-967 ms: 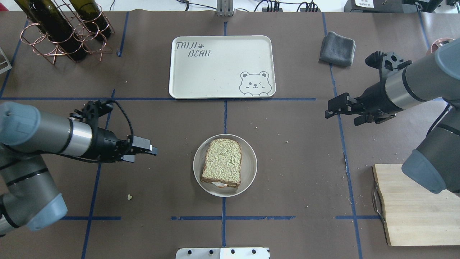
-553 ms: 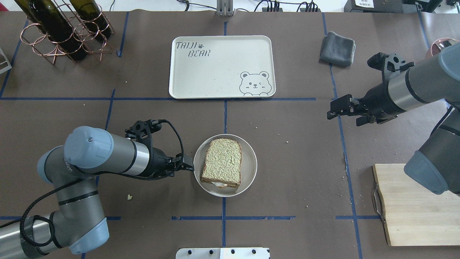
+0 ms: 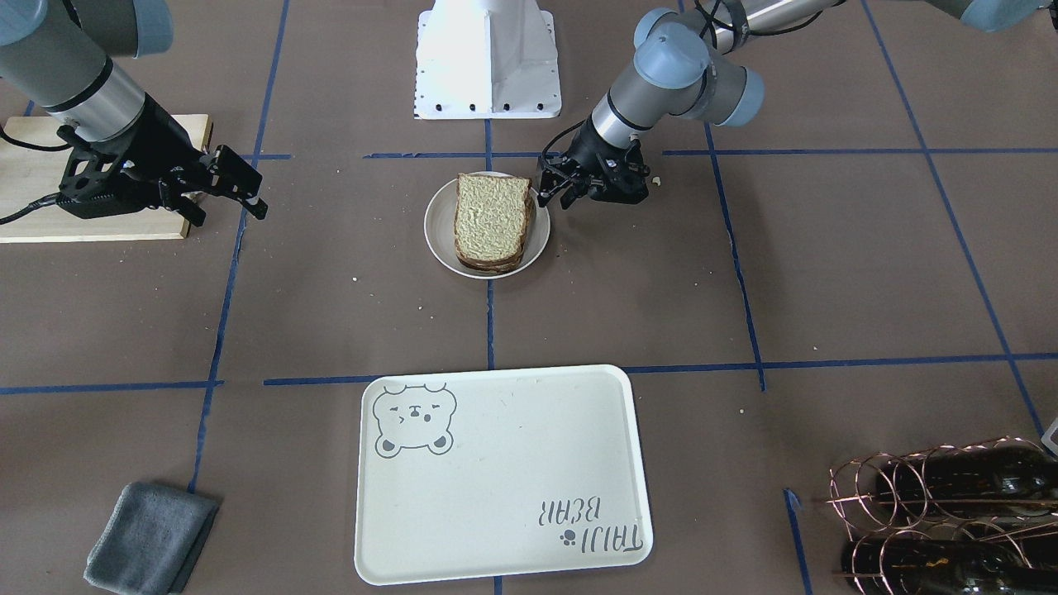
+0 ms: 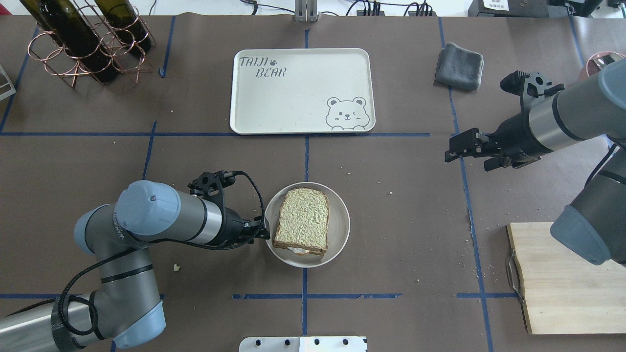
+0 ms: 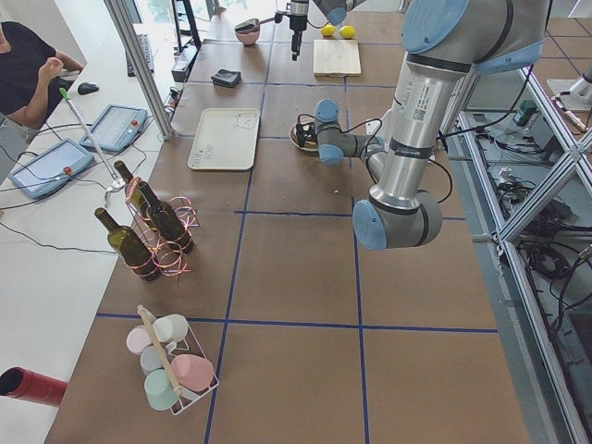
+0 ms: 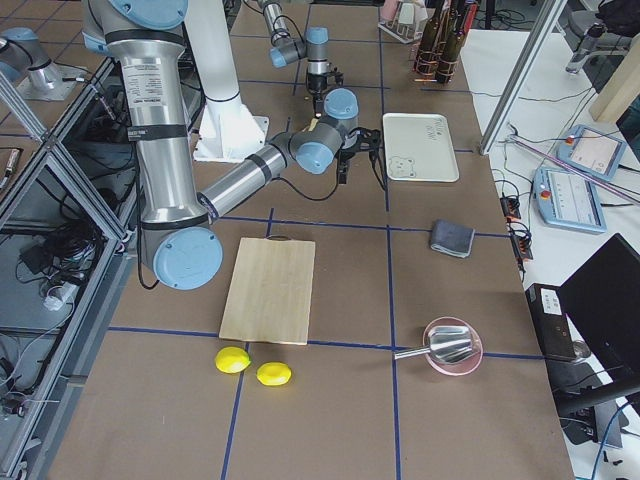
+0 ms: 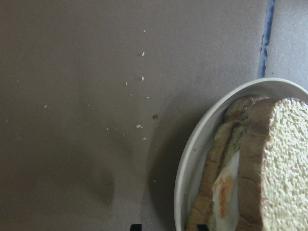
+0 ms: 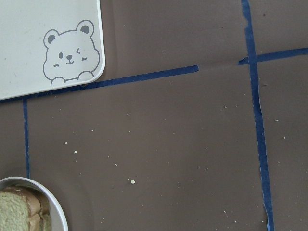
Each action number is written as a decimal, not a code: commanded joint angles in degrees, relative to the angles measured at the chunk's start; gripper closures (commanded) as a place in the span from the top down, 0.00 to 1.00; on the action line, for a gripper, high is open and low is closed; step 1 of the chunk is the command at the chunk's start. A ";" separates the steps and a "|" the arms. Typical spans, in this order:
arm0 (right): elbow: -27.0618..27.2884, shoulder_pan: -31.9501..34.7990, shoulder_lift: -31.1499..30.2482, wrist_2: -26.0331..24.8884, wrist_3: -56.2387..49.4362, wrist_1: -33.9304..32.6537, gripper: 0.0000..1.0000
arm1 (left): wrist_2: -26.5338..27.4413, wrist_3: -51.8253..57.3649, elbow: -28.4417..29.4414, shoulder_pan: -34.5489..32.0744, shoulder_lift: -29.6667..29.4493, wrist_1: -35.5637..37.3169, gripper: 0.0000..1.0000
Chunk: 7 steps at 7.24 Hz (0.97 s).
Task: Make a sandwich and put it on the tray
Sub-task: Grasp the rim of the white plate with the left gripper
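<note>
Overhead exterior view: the left arm is bending sharply at the elbow in the lower left of the frame, its forearm running low and pointing right. The left gripper (image 4: 265, 233) is sitting at the left rim of the plate (image 4: 342, 220), fingers parted, and the wrist view is showing the rim between their tips. The sandwich (image 4: 301, 221) is resting on that plate at frame centre, egg (image 7: 224, 192) peeking out between the slices, well apart from the tray (image 4: 298, 93) above. At the right edge the right arm is reaching leftward, with the right gripper (image 4: 449, 149) hovering over the bench (image 4: 391, 234), fingers spread.
</note>
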 commanded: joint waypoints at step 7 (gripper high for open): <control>0.89 0.09 -0.39 -0.09 0.09 0.07 1.00 | -0.07 0.35 3.18 0.05 -2.98 -0.16 0.31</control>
